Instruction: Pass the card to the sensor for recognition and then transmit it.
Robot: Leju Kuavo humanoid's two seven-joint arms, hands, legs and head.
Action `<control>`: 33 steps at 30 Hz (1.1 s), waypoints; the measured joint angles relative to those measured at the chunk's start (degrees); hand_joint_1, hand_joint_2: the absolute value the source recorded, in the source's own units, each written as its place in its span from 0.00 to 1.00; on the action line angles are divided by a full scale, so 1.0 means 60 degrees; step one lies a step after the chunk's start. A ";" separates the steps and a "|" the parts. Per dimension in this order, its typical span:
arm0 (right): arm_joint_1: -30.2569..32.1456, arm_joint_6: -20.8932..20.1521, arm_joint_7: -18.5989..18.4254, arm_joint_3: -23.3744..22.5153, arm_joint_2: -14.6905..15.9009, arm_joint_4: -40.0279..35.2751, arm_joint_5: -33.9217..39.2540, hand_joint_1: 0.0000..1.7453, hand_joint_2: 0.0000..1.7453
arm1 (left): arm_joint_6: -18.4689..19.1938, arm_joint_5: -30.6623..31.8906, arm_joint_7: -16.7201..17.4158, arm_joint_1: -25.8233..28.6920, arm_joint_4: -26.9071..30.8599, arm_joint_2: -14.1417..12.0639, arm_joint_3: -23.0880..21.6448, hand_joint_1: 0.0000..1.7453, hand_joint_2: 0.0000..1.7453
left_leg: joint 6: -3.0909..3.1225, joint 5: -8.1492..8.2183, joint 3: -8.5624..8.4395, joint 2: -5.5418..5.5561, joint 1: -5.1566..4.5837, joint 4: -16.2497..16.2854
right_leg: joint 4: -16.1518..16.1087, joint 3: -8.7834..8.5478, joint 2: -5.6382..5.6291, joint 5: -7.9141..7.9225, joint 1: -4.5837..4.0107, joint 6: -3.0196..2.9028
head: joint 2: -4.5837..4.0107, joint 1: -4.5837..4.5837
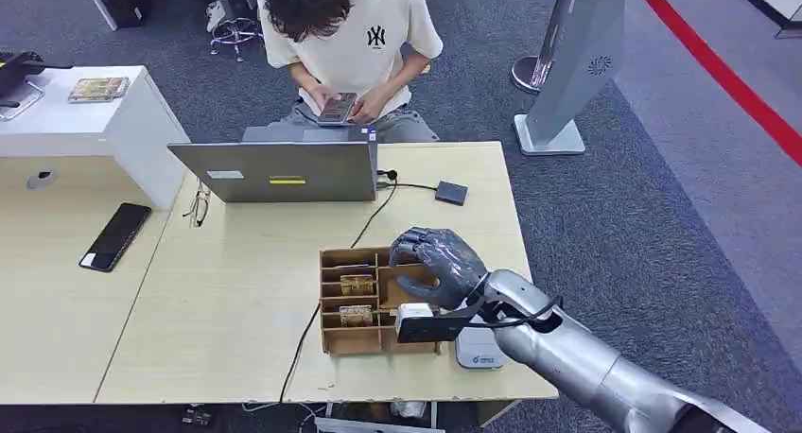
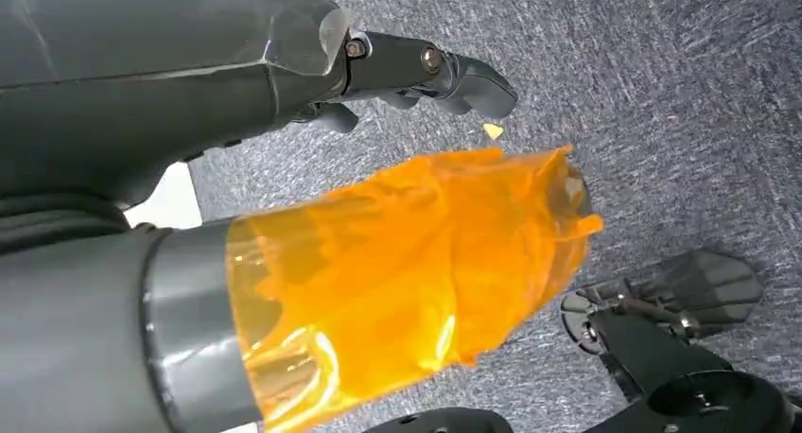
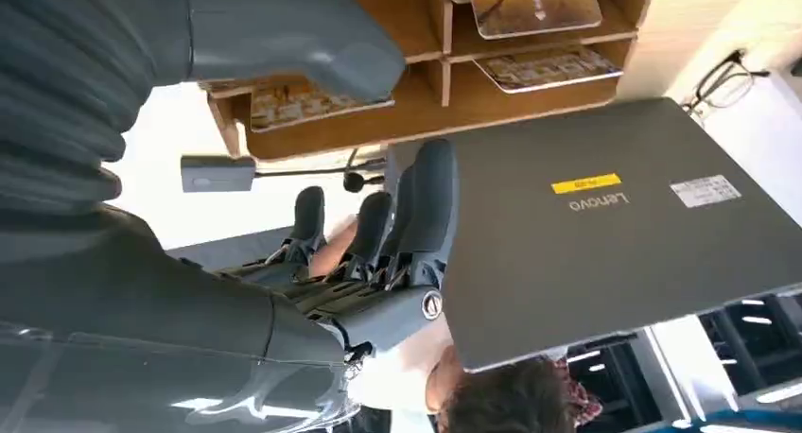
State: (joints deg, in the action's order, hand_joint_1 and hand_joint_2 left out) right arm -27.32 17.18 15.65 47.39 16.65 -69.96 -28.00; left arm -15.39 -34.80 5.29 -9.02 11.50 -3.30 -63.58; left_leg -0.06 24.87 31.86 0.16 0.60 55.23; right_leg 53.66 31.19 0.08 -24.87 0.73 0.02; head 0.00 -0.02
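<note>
The right hand (image 1: 437, 261) hovers over the right side of the brown wooden compartment tray (image 1: 333, 339), fingers apart, holding nothing. Yellow printed cards (image 1: 356, 284) lie in the tray's slots. Can't tell how the left hand (image 2: 416, 69) is set.

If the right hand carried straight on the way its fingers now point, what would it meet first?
Probably the laptop: the right hand hovers open above the wooden card tray's right-hand compartments, fingers pointing left and roughly level. Height above it is unclear.

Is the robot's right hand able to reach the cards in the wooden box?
Probably yes. The right hand hovers open right above the wooden box, the cards lie uncovered in their slots, and nothing sits between the fingers and them.
</note>
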 joint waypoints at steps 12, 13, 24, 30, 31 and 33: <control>-0.0135 -0.0106 -0.0171 0.0007 -0.0113 0.0536 0.0033 0.45 1.00 | -0.0004 0.0047 0.0022 -0.0002 0.0000 0.0047 0.0051 0.00 0.00 | 0.0000 0.0000 0.0000 0.0000 0.0000 0.0000 | 0.0000 0.0000 0.0001 0.0000 0.0000 0.0000 | 0.0000 0.0000; -0.0146 -0.0124 -0.0186 0.0007 -0.0124 0.0587 0.0047 0.45 1.00 | -0.0007 0.0055 0.0033 -0.0002 0.0000 0.0055 0.0055 0.00 0.00 | 0.0000 0.0000 0.0000 0.0001 0.0000 0.0000 | 0.0000 -0.0001 0.0001 0.0000 0.0000 0.0000 | 0.0000 0.0000; -0.0292 -0.0262 -0.0248 -0.0077 -0.0237 0.1180 0.0379 0.50 1.00 | 0.0007 0.0080 0.0044 -0.0004 0.0000 0.0080 0.0058 0.00 0.00 | 0.0000 0.0000 0.0000 0.0002 0.0000 0.0000 | 0.0001 -0.0001 0.0002 0.0000 0.0000 0.0000 | 0.0000 0.0000; -0.0354 -0.0262 -0.0248 -0.0124 -0.0273 0.1391 0.0393 0.57 1.00 | 0.0007 0.0087 0.0047 -0.0002 0.0000 0.0080 0.0058 0.00 0.00 | 0.0000 0.0000 0.0001 0.0003 0.0000 0.0000 | 0.0001 -0.0001 0.0003 0.0000 0.0000 0.0000 | 0.0000 0.0000; -0.0362 -0.0258 -0.0248 -0.0139 -0.0281 0.1424 0.0393 0.63 1.00 | 0.0007 0.0087 0.0047 -0.0002 0.0000 0.0080 0.0062 0.00 0.00 | 0.0000 0.0000 0.0000 0.0003 0.0000 0.0000 | 0.0001 -0.0001 0.0003 0.0000 0.0000 0.0000 | 0.0000 0.0000; -0.0382 -0.0251 -0.0248 -0.0186 -0.0295 0.1483 0.0401 0.79 1.00 | 0.0000 0.0087 0.0047 -0.0003 0.0000 0.0084 0.0062 0.00 0.00 | 0.0000 0.0000 0.0000 0.0003 0.0000 0.0000 | 0.0001 -0.0001 0.0003 0.0000 0.0000 0.0000 | 0.0000 0.0000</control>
State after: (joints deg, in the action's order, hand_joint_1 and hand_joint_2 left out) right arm -29.61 15.67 14.16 46.27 14.88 -61.07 -25.59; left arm -15.39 -34.27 5.57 -9.04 11.50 -2.80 -63.21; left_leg -0.06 24.87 31.86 0.17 0.60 55.23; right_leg 53.66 31.19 0.10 -24.87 0.73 0.02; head 0.00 -0.02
